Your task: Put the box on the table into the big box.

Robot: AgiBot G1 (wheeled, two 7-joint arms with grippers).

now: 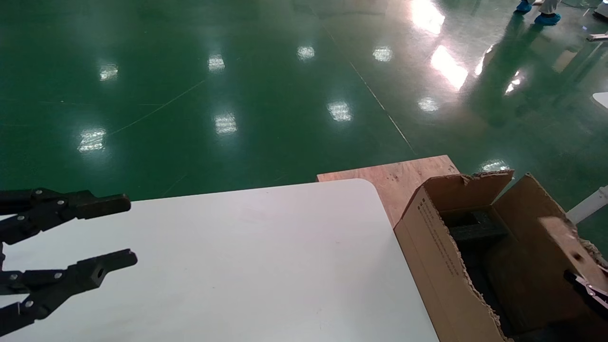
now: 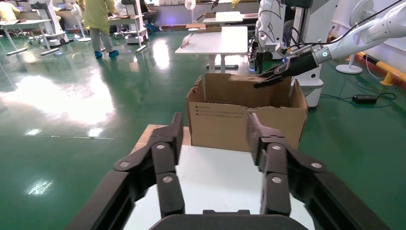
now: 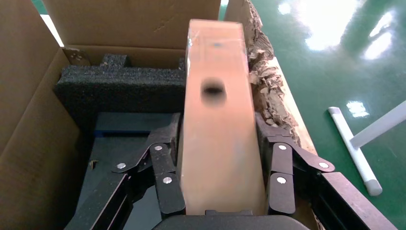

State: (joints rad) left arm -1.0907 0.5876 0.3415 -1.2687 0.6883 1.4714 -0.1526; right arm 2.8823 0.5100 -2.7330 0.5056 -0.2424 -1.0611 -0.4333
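Right gripper (image 3: 221, 191) fingers (image 3: 165, 177) parting around the box (image 3: 219, 120); holed face toward wrist camera, box blurred. Held over the open top of the big box (image 1: 444, 266), close to its torn rim at about 3 o'clock in head view; black foam block (image 3: 119, 86) and dark interior below. Step judged: carry complete, release under way. Next move calls for opening the fingers further to let the box drop. Left gripper (image 1: 111, 232) parked at 9 o'clock over the table (image 1: 266, 256), fingers partly open, holding nothing.
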